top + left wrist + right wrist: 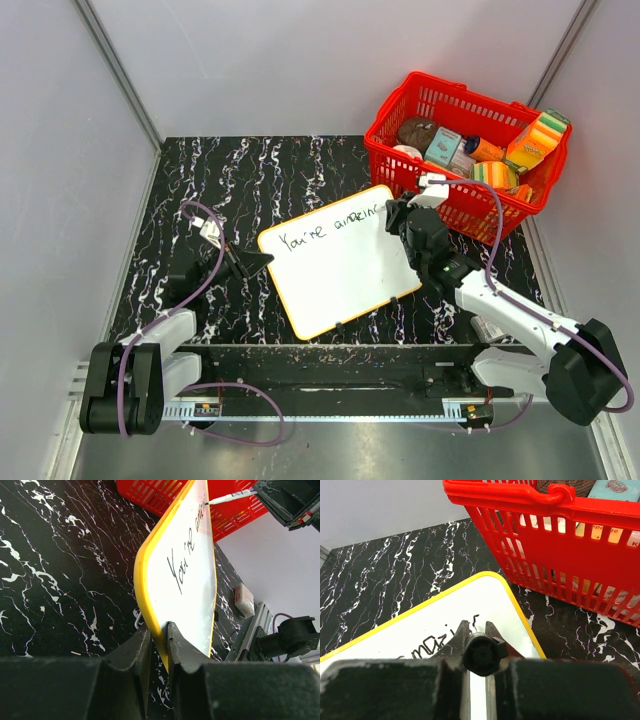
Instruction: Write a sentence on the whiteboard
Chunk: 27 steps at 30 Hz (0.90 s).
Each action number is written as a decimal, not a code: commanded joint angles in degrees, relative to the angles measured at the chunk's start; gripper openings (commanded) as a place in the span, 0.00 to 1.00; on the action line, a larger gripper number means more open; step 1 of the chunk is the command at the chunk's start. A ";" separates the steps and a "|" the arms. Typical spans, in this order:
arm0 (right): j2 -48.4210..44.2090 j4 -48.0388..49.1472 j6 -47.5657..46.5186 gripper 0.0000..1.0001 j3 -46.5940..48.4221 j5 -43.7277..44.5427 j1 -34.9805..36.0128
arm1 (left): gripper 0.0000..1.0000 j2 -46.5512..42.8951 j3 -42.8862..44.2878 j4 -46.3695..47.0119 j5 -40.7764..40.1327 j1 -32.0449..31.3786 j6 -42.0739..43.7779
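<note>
marble table [280, 170], whiteboard [185, 580] rim between left fingers [131, 655]

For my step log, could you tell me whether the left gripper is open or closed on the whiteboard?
Closed: the left gripper pinches the whiteboard by its yellow rim, with a finger on each side.

A black marble-patterned tabletop with white veins [280, 170] is enclosed on three sides by plain pale grey wall panels [300, 60]. Slim aluminium strips [120, 75] line the panel joints.
</note>
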 commanded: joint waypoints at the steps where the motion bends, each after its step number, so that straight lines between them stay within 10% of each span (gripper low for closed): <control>1: -1.11 -1.61 0.40 0.00 -0.75 0.37 -0.28 | 0.00 -0.81 -0.66 1.42 -0.10 -0.26 4.04; 27: 1.96 -0.82 -0.30 0.00 2.94 4.06 -0.36 | 0.00 -0.98 -0.66 1.42 -0.02 -0.35 3.95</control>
